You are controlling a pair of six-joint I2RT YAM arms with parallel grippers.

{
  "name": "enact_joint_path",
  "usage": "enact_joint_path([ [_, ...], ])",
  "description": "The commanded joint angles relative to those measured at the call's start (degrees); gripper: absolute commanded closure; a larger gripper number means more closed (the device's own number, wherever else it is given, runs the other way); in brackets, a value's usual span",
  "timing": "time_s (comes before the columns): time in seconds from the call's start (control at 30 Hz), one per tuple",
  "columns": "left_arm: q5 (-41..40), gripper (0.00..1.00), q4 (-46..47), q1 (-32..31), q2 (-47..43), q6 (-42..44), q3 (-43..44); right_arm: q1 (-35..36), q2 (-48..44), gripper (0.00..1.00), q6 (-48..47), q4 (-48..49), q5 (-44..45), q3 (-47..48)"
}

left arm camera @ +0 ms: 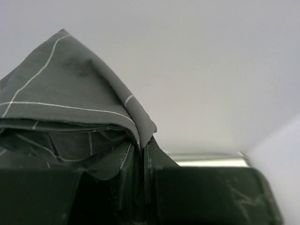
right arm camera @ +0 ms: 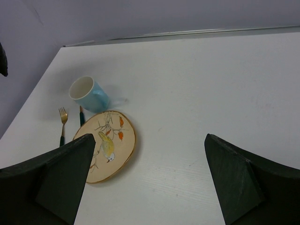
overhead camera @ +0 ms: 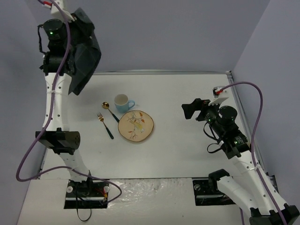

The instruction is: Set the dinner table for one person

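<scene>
Dinner table (overhead camera: pixel 187 154), white and metal-rimmed, spreads beneath both my arms. A bird-painted plate (overhead camera: pixel 136 125) sits left of centre, a blue mug (overhead camera: pixel 123 102) just beyond it, and a gold-headed fork (overhead camera: pixel 105 126) and spoon (overhead camera: pixel 111 112) lie on the plate's left side. My left gripper (left arm camera: pixel 143 187), high over the far left corner, pinches a dark grey checked cloth (overhead camera: pixel 84 56) that hangs clear of the tabletop. My right gripper (right arm camera: pixel 150 140) hovers at the right, fingers spread wide and empty.

Dark grey white-lined cloth (left arm camera: pixel 70 108), peaked, between fingers (left arm camera: pixel 211 197) of the left claw (left arm camera: pixel 136 190), pale wall (left arm camera: pixel 211 56) behind
</scene>
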Motion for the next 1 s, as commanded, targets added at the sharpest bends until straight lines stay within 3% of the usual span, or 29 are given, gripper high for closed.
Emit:
enact_joint_path([
  [0.0,4.72,1.00,-0.07,-11.21,0.86,-1.06,8.24,0.38,-3.38,0.00,0.23,1.30,5.92,3.59],
  [0.13,6.76,1.00,0.61,-18.94,3.39,-2.34,13.63,0.42,-7.32,0.00,1.31,-1.01,13.74,4.24],
  [0.3,11.89,1.00,5.48,-25.71,3.79,-5.85,10.56,0.38,-13.07,0.00,1.73,-3.38,20.15,4.33],
  [0.43,13.89,1.00,14.10,-28.47,3.21,-9.00,-1.63,0.38,-17.98,0.00,0.79,-6.04,24.35,4.34],
  [0.5,13.76,1.00,22.07,-29.00,3.80,-12.62,-11.88,0.38,-19.01,0.00,0.45,-7.04,26.58,3.91],
  [0.53,13.68,1.00,24.98,-29.15,3.82,-13.79,-12.20,0.38,-19.17,0.00,0.44,-7.07,26.63,3.89],
  [0.6,13.58,1.00,31.23,-29.89,8.23,-17.55,-20.15,0.38,-18.85,0.00,0.63,-8.51,28.73,3.33],
  [0.67,15.85,1.00,32.74,-30.33,13.74,-19.04,-21.44,0.38,-17.68,0.00,1.40,-9.36,29.33,2.82],
  [0.8,16.14,1.00,31.12,-30.67,23.95,-15.92,-20.52,0.38,-13.14,0.00,3.21,-10.01,29.52,1.72],
  [0.97,6.63,0.97,16.41,-30.46,29.44,1.04,-16.01,0.16,-2.73,0.00,6.19,-10.19,30.37,1.74],
])
